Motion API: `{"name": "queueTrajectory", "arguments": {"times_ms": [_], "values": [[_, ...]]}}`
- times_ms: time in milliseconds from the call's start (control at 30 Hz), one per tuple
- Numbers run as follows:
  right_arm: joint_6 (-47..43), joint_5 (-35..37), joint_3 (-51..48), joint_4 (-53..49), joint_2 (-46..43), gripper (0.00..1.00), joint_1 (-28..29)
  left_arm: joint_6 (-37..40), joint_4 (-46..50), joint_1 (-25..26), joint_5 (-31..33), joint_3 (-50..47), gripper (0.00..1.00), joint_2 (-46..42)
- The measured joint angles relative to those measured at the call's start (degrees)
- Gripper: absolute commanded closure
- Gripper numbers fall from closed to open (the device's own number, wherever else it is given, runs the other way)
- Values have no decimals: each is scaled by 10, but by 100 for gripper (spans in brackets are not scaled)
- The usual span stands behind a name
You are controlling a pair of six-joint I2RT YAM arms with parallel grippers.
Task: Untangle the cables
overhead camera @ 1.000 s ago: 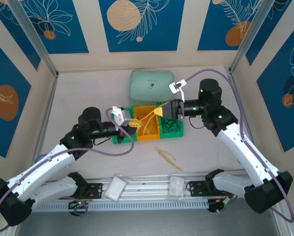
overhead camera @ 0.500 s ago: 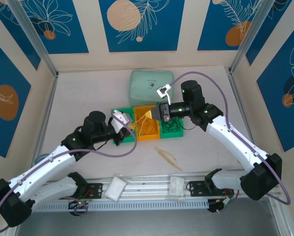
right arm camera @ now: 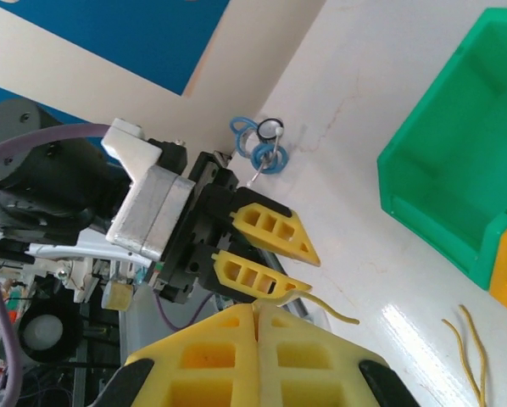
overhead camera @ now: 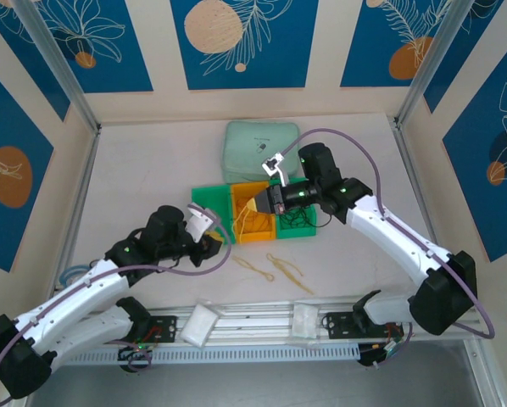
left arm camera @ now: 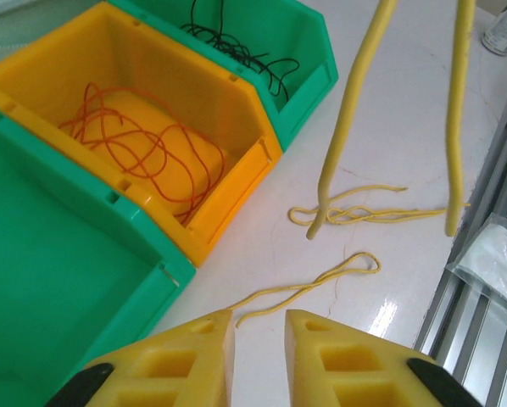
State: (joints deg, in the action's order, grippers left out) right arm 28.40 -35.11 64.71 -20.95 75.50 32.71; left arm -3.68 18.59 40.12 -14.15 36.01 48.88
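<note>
My left gripper [left arm camera: 259, 326] is open by a narrow gap well above the table, in front of the bins [overhead camera: 218, 248]. The end of a looped yellow cable [left arm camera: 321, 284] lies on the table below its fingertips, held by nothing. A second yellow cable [left arm camera: 364, 214] lies beyond it [overhead camera: 286, 270]. My right gripper [right arm camera: 259, 309] is shut on a third yellow cable [right arm camera: 321, 301] above the orange bin [overhead camera: 253, 206]; two strands of it [left arm camera: 347, 119] hang down. Orange cables [left arm camera: 135, 144] fill the orange bin and black cables [left arm camera: 236, 51] the far green bin.
Three bins stand in a row: empty green bin [overhead camera: 209, 203], orange bin [overhead camera: 252, 227], green bin [overhead camera: 298, 225]. A mint pouch [overhead camera: 262, 148] lies behind them. White packets [overhead camera: 201, 322] sit on the front rail. A light-blue coiled cord [right arm camera: 258, 148] lies near the left arm.
My left gripper has pulled back from the bins toward the near left, opened, and a yellow cable now lies on the table. The right gripper moved left over the orange bin, still shut.
</note>
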Motion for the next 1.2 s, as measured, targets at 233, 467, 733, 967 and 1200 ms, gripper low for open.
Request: {"name": "queueTrajectory", "arguments": {"times_ms": [233,467,733,967,1200], "values": [[-32,55,16,-45,43,100,28,-47,26,0,75,4,85,-44],[-66,123,108,-86,120,100,71,-88,44,0,172,28,75,-113],[-90,150,252,-113,266,100,84,-108,76,0,208,30,76,-139],[-112,207,350,-162,384,100,93,-111,111,0,217,41,76,-139],[-116,228,416,-201,454,100,94,-108,127,0,216,55,77,-123]]}}
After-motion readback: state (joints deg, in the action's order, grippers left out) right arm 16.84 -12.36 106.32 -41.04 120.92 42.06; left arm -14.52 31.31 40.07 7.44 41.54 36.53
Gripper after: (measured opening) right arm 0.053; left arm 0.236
